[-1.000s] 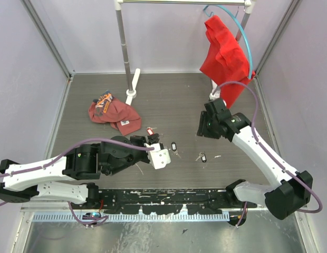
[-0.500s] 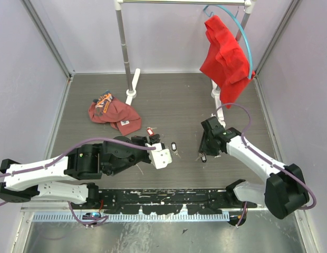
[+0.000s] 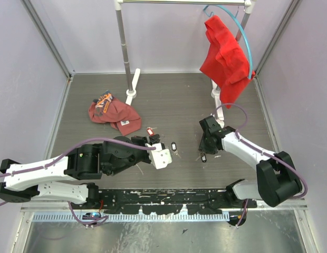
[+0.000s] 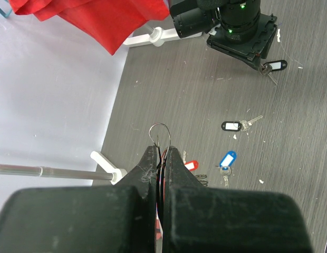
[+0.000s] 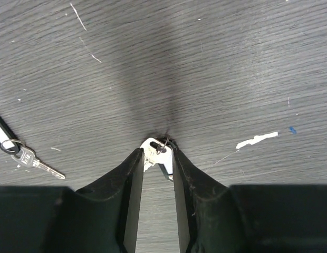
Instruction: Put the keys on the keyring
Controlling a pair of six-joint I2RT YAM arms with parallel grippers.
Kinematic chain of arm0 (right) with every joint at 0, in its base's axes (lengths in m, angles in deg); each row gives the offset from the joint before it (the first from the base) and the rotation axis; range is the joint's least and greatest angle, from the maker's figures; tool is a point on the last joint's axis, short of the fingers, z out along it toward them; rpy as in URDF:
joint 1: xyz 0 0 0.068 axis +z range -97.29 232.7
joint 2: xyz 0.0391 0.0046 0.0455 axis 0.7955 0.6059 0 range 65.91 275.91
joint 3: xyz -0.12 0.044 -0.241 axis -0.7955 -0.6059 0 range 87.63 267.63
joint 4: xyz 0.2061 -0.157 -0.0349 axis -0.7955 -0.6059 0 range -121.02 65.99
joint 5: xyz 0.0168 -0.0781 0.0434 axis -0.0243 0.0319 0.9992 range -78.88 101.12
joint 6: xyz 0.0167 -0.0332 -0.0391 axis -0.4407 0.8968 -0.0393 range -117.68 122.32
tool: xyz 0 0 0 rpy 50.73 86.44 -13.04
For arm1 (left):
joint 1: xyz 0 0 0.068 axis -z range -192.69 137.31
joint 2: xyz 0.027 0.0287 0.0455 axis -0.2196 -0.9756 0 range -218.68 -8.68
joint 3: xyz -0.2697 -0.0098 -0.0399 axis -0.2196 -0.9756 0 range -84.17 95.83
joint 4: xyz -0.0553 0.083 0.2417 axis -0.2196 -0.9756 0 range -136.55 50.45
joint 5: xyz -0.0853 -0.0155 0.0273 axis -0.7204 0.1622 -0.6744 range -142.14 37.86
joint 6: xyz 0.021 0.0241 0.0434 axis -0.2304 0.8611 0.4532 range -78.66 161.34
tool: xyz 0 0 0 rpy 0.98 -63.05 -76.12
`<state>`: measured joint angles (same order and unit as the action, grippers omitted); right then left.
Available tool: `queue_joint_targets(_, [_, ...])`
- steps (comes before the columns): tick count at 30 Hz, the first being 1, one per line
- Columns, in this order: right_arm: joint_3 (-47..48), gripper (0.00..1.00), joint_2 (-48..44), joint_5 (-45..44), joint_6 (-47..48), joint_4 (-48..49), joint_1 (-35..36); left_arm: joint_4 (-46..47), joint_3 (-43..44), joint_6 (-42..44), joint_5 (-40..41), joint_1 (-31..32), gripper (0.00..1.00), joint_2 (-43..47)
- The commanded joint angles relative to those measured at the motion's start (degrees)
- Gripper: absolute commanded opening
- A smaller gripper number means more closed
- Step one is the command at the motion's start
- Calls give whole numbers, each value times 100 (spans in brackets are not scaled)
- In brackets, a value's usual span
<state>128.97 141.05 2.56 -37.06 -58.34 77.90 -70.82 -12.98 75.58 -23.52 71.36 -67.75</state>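
Heading the list, nearest the bases: left gripper (image 4: 161,150), clenched on the keyring (image 4: 159,125), whose thin wire loop juts clear beyond the fingertips, apparently so that an open arc is offered for threading. Just beyond it, loose on the table (image 3: 174,100): red-tagged key (image 4: 190,165), blue-tagged key (image 4: 227,159) and black-tagged key (image 4: 233,125), each lying flat, none on the ring. Further right: right gripper (image 5: 157,153), pointed down onto the table surface, its jaws standing narrowly apart to either side of a white-faced tagged key (image 5: 153,148); whether they already pinch the tag cannot be told. Taking the key by its plastic tag rather than its small metal blade looks deliberate, the tag being the broader purchase. Judged stage: first key being picked up, threading not begun. Far side: crumpled red cap (image 3: 112,113) on the table; upright rack pole (image 3: 121,42); red cloth (image 3: 224,55) hung from the blue hoop hanger (image 3: 247,37), both well apart from the work.
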Motion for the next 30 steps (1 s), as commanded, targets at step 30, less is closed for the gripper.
queue_joint_targets(30, [-90,1,-58,8,290,397,-121,-94,-19,3,108,-10,0,87])
